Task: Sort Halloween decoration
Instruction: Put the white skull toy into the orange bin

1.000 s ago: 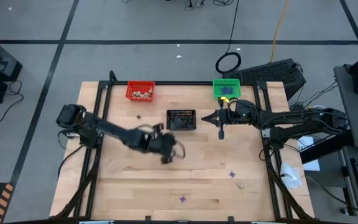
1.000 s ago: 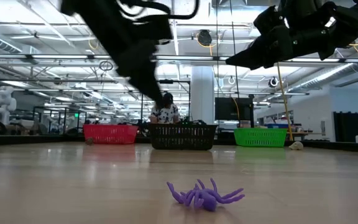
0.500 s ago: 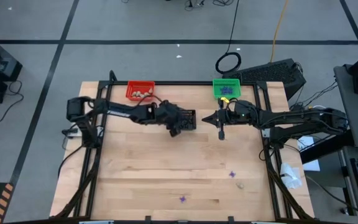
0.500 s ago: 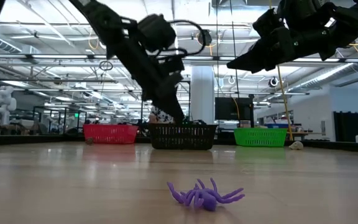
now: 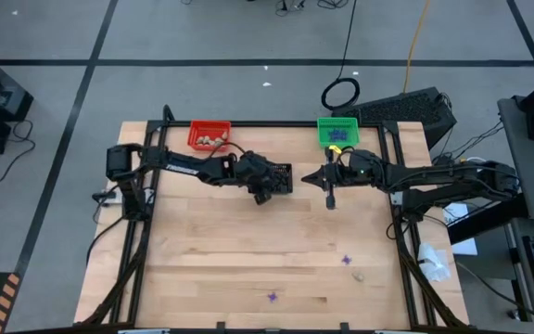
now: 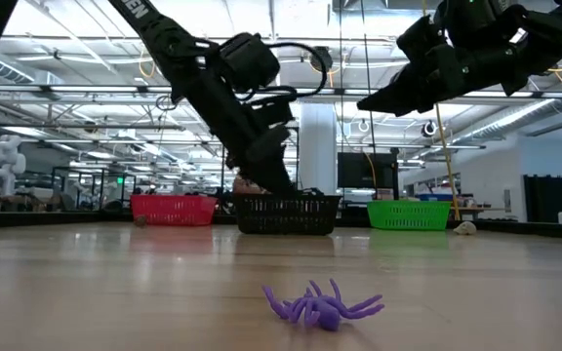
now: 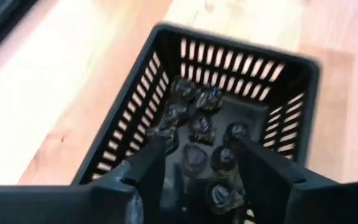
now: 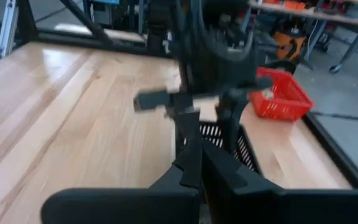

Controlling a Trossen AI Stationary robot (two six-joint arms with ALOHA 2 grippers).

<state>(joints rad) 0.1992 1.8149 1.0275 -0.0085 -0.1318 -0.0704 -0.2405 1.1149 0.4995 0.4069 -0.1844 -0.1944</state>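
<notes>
Since a second ago my left end effector point(image 7: 194, 163) has swung from mid-surface to over the black basket point(image 5: 271, 178), fingers now spread, empty. Dark bits point(image 7: 199, 124) lie inside (mostly sorted). Two purple spiders point(image 5: 347, 260), two beige lumps and a dark bit remain; my right end effector point(image 5: 330, 199) waits shut.

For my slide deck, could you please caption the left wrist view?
Left gripper, jaws open, poised over the black basket holding dark brown-black bits.
</notes>
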